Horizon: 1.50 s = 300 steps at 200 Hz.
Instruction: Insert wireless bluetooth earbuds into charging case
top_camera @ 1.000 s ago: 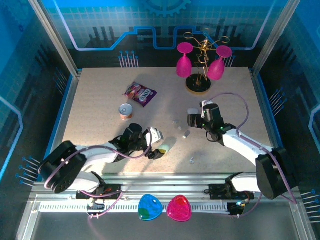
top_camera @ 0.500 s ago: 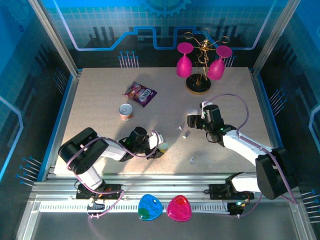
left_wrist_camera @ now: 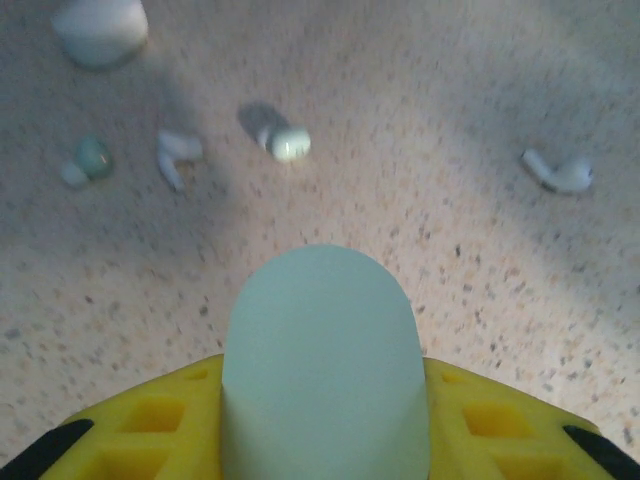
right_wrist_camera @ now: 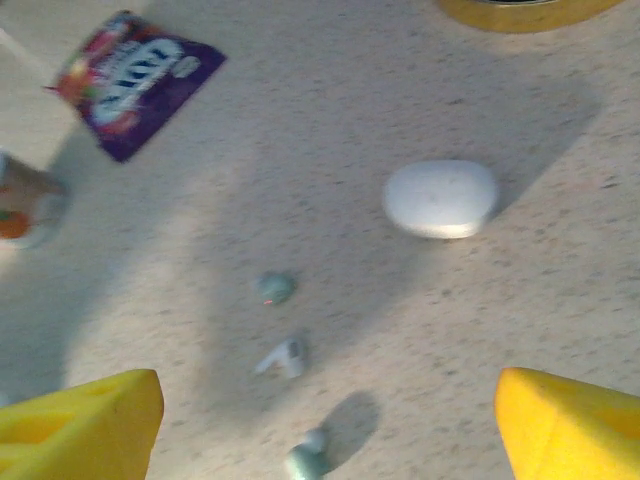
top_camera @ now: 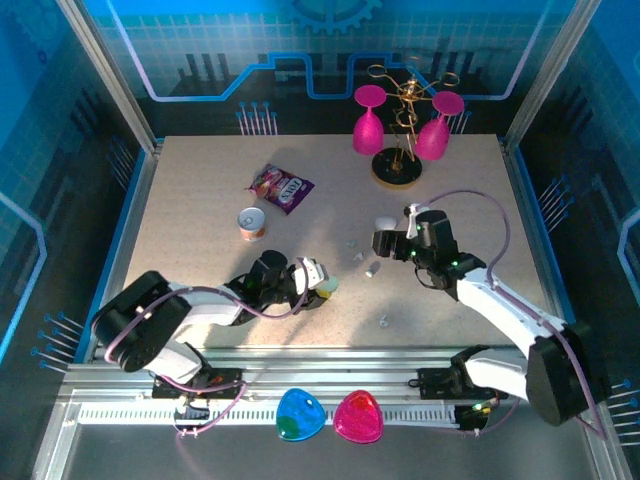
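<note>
A mint charging case (left_wrist_camera: 320, 360) stands closed between my left gripper's yellow fingers (left_wrist_camera: 150, 420), and that left gripper (top_camera: 313, 281) is shut on it just above the table near its front. A white case (right_wrist_camera: 441, 198) lies closed further back. Several earbuds lie loose: one pale mint (right_wrist_camera: 275, 288), one white (right_wrist_camera: 283, 356), another (right_wrist_camera: 305, 460), and a white one apart to the right (left_wrist_camera: 560, 172). My right gripper (right_wrist_camera: 335, 405) hangs open above the earbud cluster (top_camera: 360, 256), holding nothing. From above, the right gripper (top_camera: 385, 241) sits just right of them.
A purple snack packet (top_camera: 280, 187) and a small can (top_camera: 251, 222) lie at the back left. A gold stand with pink glasses (top_camera: 400, 135) is at the back centre. Blue (top_camera: 300, 415) and pink (top_camera: 358, 417) items rest on the front rail.
My left gripper has closed on the mint case, which lay on the table beside its open fingers before, and the left arm has shifted. The right gripper has hardly moved.
</note>
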### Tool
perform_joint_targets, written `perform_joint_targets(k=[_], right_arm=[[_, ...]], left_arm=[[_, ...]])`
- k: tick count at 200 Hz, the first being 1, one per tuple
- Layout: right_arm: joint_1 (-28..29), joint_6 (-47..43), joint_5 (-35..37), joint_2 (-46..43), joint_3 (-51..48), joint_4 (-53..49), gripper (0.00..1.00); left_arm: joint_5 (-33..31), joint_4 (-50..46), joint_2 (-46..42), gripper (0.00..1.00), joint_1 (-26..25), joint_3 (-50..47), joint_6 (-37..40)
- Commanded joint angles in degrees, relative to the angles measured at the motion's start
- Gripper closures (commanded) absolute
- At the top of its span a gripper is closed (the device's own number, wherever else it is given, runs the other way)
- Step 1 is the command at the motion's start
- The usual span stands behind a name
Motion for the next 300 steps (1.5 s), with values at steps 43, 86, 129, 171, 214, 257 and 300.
perform_joint_targets(k=[43, 86, 129, 171, 214, 257, 300], right_arm=[[-0.55, 24.56, -42.88, -1.86, -2.55, 8.00, 0.16], [0.96, 29.37, -46.07, -2.96, -5.51, 12.44, 0.24], [0.91, 33.64, -47.41, -2.11, -7.35, 18.94, 0.50], [0.88, 36.16, -47.82, -1.29, -8.00, 23.30, 0.53], [0.79, 37.57, -47.82, -1.63, -8.14, 24.15, 0.76], [-0.58, 46.00, -48.18, -2.62, -10.89, 34.59, 0.81], [-1.64, 59.06, -49.01, -2.37, -13.45, 51.77, 0.82]], left_arm=[[3.73, -6.49, -5.71, 0.67, -0.37, 9.84, 3.28], [7.04, -5.81, -5.40, 0.67, -0.39, 14.57, 3.59], [9.31, -10.10, -6.88, 0.65, -1.56, 17.11, 4.95], [10.81, -10.47, -8.33, 0.65, -1.82, 16.40, 4.84], [10.85, -10.01, -8.69, 0.64, -1.79, 15.94, 4.63], [9.41, 3.28, -8.31, 0.32, -1.71, 12.23, -0.97], [9.00, 23.53, -4.67, 0.25, -1.58, 9.29, -9.88]])
